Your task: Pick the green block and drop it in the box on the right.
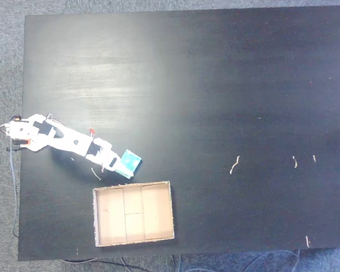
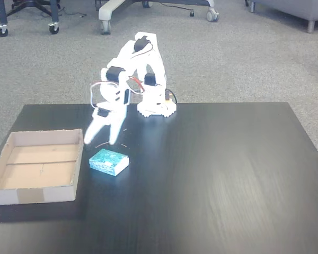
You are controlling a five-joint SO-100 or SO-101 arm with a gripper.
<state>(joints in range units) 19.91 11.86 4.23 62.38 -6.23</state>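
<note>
In a fixed view from above, the white jointed arm point(image 1: 51, 137) sits at the left edge of the black wooden tabletop point(image 1: 226, 102) and reaches toward the lower middle-left of the frame. Its white two-finger tool point(image 1: 120, 165) ends right at the small flat teal-green square block point(image 1: 128, 163). To the lower right of the arm, just below the block and apart from it, lies the shallow tan cardboard box point(image 1: 170, 211) with low walls and seam lines on its floor.

In a fixed view facing the arm, the box point(image 2: 42, 138) is at the left edge of the frame — the block point(image 2: 109, 161) rests flat on the tabletop point(image 2: 228, 174) just beside its right wall. The tool point(image 2: 103, 142) hangs just above and behind the block, fingers point(image 2: 93, 132) spread, released and gripping nothing
</note>
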